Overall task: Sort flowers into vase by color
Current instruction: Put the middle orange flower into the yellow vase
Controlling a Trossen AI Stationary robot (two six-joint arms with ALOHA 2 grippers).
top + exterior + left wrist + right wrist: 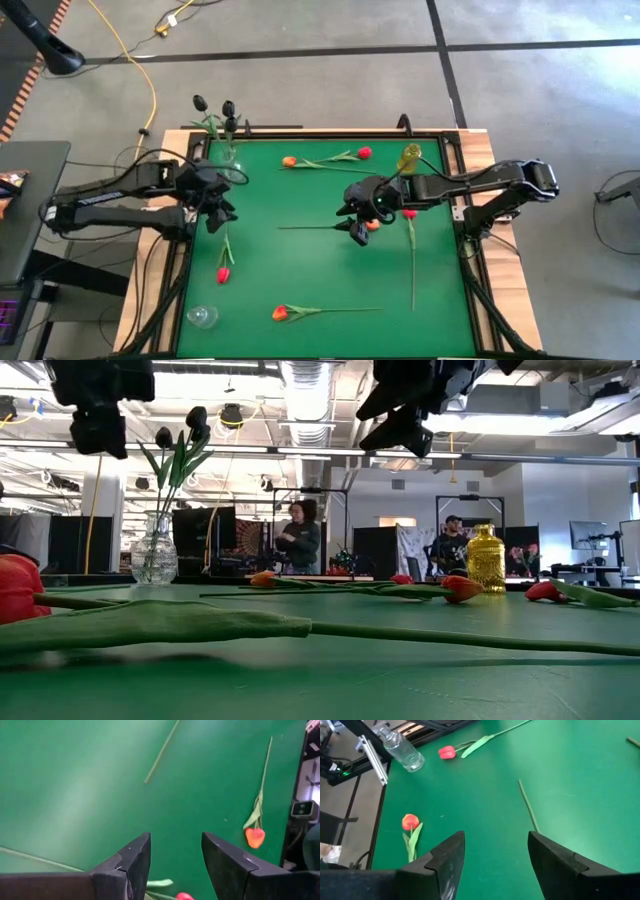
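Three black tulips [215, 105] stand with their stems in a clear vase [154, 555] at the far left corner. A yellow vase [408, 157] stands at the far right. An orange tulip [288, 161] and a red one [364, 152] lie by the far edge. A red tulip [223, 273] lies near my left gripper [217, 212], which hovers open above the mat [175, 837]. My right gripper [358, 228] is open too [496, 836], over an orange tulip [372, 225] at mid-table. Another red tulip [409, 213] and an orange one [279, 313] lie flat.
A second clear glass vase [203, 316] sits at the near left corner of the green mat [320, 270]. A raised black frame [462, 200] borders the mat. Cables run beside the left arm. People stand in the room beyond the far edge [300, 535].
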